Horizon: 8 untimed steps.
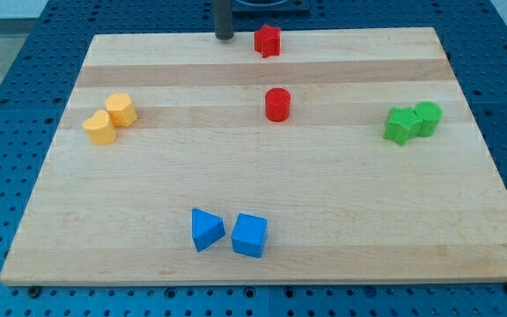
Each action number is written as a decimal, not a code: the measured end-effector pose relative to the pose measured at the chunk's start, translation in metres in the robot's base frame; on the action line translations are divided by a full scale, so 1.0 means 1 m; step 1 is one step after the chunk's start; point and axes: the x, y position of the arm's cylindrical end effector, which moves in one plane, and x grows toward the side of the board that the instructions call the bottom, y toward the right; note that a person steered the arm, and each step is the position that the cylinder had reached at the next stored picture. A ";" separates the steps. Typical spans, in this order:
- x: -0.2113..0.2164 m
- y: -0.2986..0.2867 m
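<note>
My tip rests on the far edge of the wooden board, a little left of the board's middle. There is no claw on this arm, only the straight dark rod, so nothing is grasped or clenched; the tip touches no block. Nearest to it is the red star-like block, just to its right along the far edge, with a small gap between them. Nearer to the viewer, well apart from the tip, stands the red cylinder, close to the board's centre line.

On the left side two yellow blocks sit touching each other: one farther and to the right, the other nearer and to the left. On the right side two green blocks touch as well, one on the left and one on the right. At the near edge a blue triangular block lies just beside a blue cube. The board lies on a blue perforated bench.
</note>
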 end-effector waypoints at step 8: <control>0.042 0.087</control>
